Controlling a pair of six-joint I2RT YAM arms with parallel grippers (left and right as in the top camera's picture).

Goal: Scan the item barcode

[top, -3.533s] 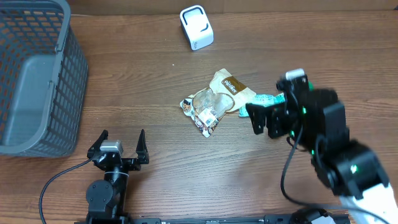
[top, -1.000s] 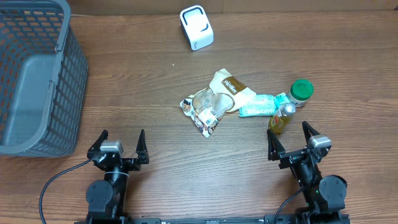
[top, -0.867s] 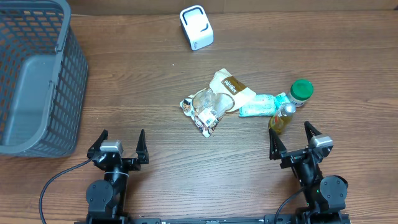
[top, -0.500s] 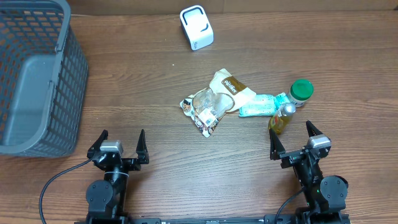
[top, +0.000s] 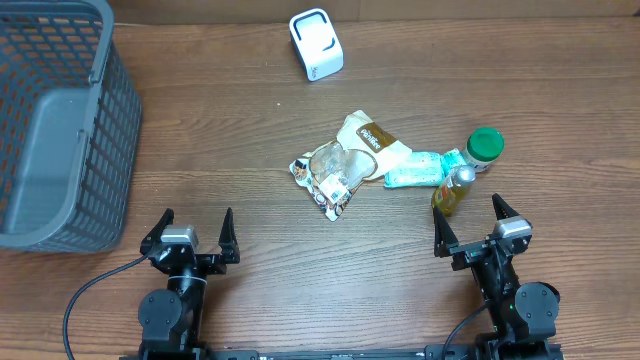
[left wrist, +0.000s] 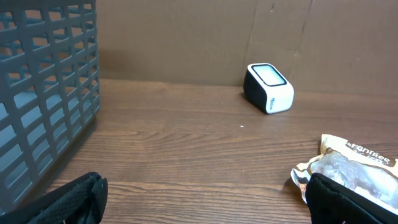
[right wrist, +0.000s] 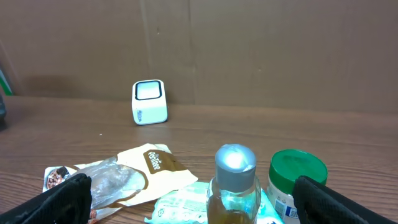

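Note:
A white scanner box (top: 316, 44) stands at the back of the table, also seen in the left wrist view (left wrist: 268, 96) and the right wrist view (right wrist: 150, 102). In the middle lie a tan snack bag (top: 350, 160), a pale green wipes pack (top: 420, 170), an amber bottle with a silver cap (top: 452, 192) and a green-lidded jar (top: 484, 147). My right gripper (top: 470, 226) rests open near the front edge, facing the bottle (right wrist: 235, 180) and the jar (right wrist: 298, 177) without touching them. My left gripper (top: 193, 232) is open and holds nothing, left of the snack bag (left wrist: 354, 171).
A grey mesh basket (top: 60, 120) fills the back left corner, and its wall (left wrist: 43, 93) rises close on the left in the left wrist view. A brown cardboard wall backs the table.
The right arm, which hung over the items earlier, has drawn back to the front edge, uncovering the bottle and jar. Over the last second nothing moves beyond a slight settling.

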